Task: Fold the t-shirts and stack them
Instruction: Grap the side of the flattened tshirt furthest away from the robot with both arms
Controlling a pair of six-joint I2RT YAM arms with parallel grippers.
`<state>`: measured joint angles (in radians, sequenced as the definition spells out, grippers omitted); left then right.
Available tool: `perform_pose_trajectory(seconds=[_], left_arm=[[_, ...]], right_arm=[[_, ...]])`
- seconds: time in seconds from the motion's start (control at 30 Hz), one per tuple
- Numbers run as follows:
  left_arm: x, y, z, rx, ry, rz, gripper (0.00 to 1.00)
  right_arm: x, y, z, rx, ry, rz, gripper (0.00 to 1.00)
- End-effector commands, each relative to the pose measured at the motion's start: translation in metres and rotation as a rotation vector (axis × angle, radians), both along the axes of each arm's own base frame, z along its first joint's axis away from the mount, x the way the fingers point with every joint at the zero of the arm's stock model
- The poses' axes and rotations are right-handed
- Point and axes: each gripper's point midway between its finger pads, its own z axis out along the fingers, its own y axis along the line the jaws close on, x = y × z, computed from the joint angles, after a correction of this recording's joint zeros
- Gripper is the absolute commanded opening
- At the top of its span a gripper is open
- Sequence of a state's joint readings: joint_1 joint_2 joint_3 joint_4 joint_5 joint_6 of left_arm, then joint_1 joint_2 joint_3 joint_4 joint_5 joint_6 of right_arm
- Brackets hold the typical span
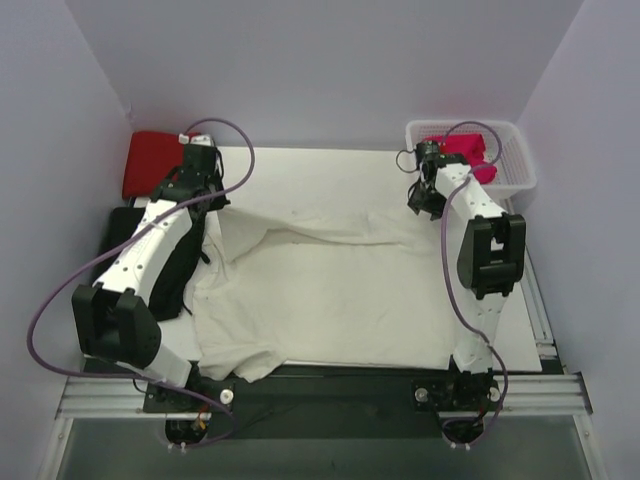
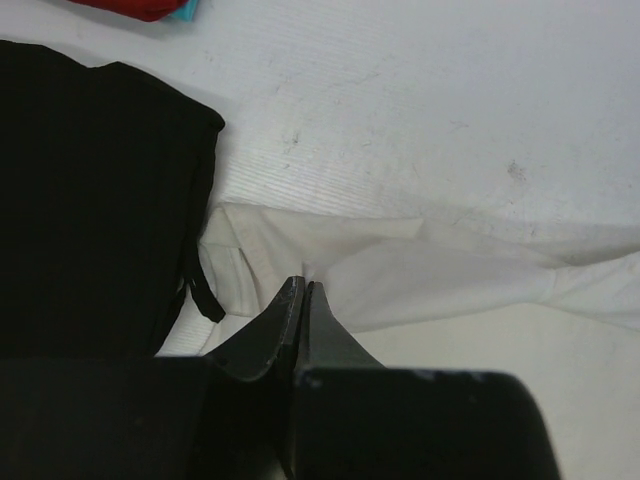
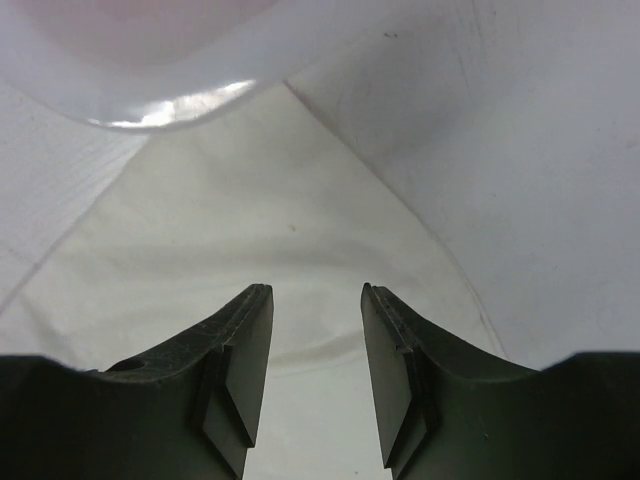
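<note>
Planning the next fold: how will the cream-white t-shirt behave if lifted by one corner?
Probably floppy: the cream-white t-shirt lies creased and folded over itself. It looks thin, so likely light. Pushed, it would probably bunch rather than slide on the table.

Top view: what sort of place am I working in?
Probably a lab test booth, not a home: plain walls box in the white table, with an aluminium mounting rail along its near edge.
</note>
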<state>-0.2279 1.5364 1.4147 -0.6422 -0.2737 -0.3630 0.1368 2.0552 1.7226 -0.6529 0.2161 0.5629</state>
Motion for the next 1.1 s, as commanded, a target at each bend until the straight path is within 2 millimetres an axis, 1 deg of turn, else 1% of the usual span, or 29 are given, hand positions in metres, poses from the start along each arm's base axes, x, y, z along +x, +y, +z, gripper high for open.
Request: perform_pose_trajectory(seconds=[0.0,0.07,0.17,0.23,0.27,0.3,0.33,0.4,0.43,0.5,0.53,0.6,0.73,0.9,1.07], left_arm=[[-0.001,0.015,0.009,0.009,-0.024,0.047,0.00],[-0.004,0.021,0.004,0.015,-0.004,0.063,0.00],[-0.011,0.023,-0.006,0.015,0.033,0.068,0.00],[-0.019,0.025,-0.017,0.017,0.068,0.069,0.00],[-0.022,0.026,-0.020,0.017,0.077,0.072,0.00],[-0.026,0.026,-0.027,0.017,0.097,0.069,0.00],[-0.029,0.027,-0.030,0.018,0.104,0.072,0.00],[-0.034,0.027,-0.035,0.018,0.120,0.071,0.00],[-0.037,0.028,-0.039,0.017,0.131,0.076,0.00],[-0.042,0.027,-0.043,0.014,0.142,0.074,0.00],[-0.045,0.028,-0.047,0.013,0.154,0.078,0.00],[-0.049,0.028,-0.049,0.012,0.159,0.079,0.00],[-0.054,0.030,-0.052,0.010,0.169,0.086,0.00],[-0.058,0.032,-0.053,0.010,0.172,0.093,0.00],[-0.060,0.035,-0.054,0.007,0.170,0.103,0.00]], right_arm=[[0.008,-0.001,0.004,-0.003,0.013,0.019,0.42],[0.017,0.002,0.000,-0.002,0.010,0.028,0.42],[0.030,0.005,-0.003,-0.026,0.002,0.044,0.42],[0.035,0.010,-0.010,-0.042,0.010,0.063,0.43],[0.040,0.012,-0.008,-0.044,0.000,0.068,0.43],[0.044,0.013,-0.008,-0.048,-0.007,0.074,0.43],[0.046,0.013,-0.015,-0.060,0.005,0.078,0.43],[0.053,0.017,-0.015,-0.069,-0.005,0.089,0.43],[0.054,0.016,-0.022,-0.072,0.007,0.086,0.43],[0.059,0.016,-0.022,-0.081,-0.003,0.081,0.43],[0.060,0.016,-0.027,-0.084,0.003,0.081,0.43],[0.064,0.013,-0.028,-0.101,-0.001,0.074,0.43],[0.076,0.012,-0.033,-0.114,-0.010,0.077,0.44],[0.079,0.013,-0.041,-0.110,-0.001,0.078,0.44],[0.069,0.017,-0.054,-0.084,0.047,0.069,0.44]])
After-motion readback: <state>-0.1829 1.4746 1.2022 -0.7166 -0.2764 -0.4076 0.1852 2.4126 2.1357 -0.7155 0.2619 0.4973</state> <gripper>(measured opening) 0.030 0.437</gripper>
